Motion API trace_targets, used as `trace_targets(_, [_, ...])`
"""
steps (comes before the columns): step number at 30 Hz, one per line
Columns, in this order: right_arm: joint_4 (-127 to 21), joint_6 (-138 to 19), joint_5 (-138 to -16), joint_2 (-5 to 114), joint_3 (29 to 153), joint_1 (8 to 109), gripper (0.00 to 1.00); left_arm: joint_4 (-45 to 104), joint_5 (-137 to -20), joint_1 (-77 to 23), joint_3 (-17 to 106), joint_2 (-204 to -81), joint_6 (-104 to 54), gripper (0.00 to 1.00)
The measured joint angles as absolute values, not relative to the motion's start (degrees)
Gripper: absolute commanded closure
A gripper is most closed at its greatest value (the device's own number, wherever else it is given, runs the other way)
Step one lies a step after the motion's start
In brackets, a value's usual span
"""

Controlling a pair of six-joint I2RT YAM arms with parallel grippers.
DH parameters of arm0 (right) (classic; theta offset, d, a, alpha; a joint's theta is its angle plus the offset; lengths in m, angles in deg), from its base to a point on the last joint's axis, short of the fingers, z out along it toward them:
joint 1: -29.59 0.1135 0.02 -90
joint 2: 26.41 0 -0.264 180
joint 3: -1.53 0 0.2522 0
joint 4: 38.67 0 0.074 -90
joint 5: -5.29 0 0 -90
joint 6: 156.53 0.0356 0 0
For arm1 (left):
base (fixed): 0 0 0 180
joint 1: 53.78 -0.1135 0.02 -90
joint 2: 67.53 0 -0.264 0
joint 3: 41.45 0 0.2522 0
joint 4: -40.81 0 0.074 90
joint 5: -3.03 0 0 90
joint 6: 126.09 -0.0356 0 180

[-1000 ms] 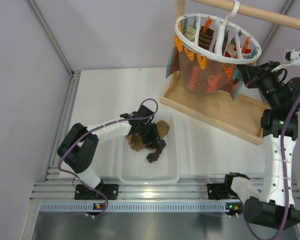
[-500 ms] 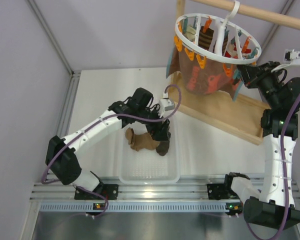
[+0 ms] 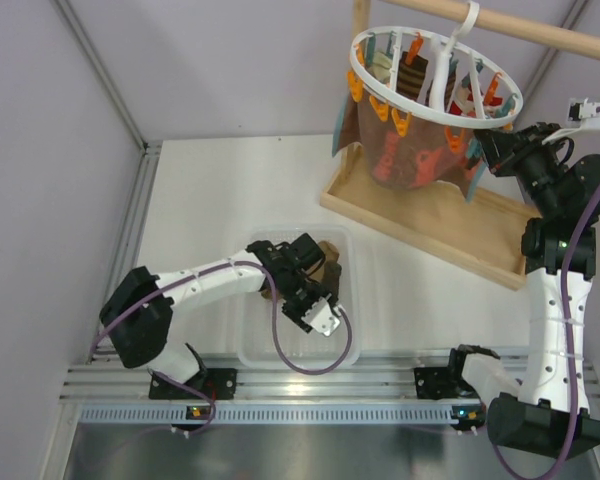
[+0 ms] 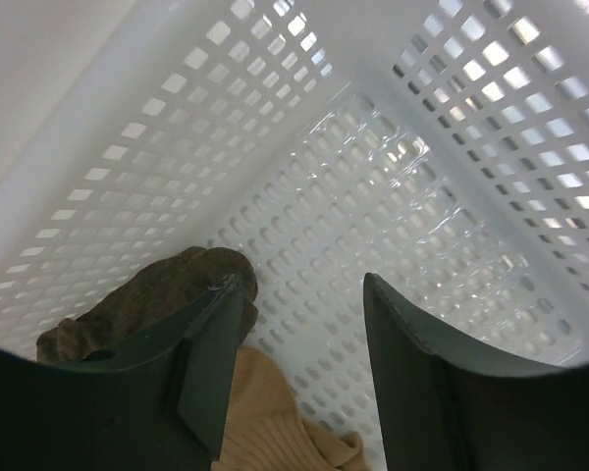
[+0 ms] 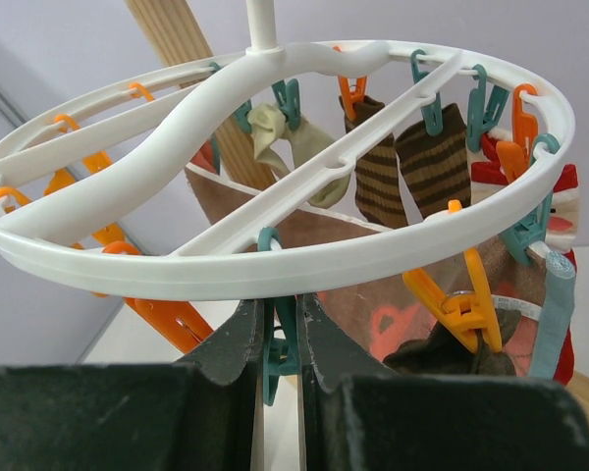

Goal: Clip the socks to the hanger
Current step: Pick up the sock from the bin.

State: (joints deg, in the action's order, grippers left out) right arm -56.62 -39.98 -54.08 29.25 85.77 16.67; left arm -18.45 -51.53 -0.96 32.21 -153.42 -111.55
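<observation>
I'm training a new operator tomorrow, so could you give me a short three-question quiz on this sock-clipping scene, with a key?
1. True or false: the left hand is gripping a sock.
2. What colour is the peg that the right hand is shut on, just under the hanger rim?
3. Fill in: the loose socks lie in the white ____.

Key:
1. False. Its jaws stand open with nothing between them.
2. Teal.
3. basket.
</observation>
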Motion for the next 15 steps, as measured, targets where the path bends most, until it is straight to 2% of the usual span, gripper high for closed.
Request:
trace_targets(1, [-56.6, -40.0, -54.1, 29.2, 85.8, 16.7, 1.00, -17.9, -52.2, -1.0, 32.2, -154.5, -112.9, 0.50])
trace_targets(4, [-56.7, -40.6, -54.1, 29.2, 85.8, 16.7, 1.00, -15.3, -54.7, -1.0, 32.2, -158.2, -116.0, 0.57])
trace_targets(13, [-56.7, -41.4, -54.2, 29.2, 85.8, 16.6, 1.00, -8.9, -60.4, -1.0, 31.5, -162.4, -119.0, 0.56])
trace_targets(15, [-56.8, -41.5, -54.2, 29.2, 85.8, 16.6, 1.00, -8.0, -61.1, -1.0, 31.4, -162.7, -118.9, 0.59])
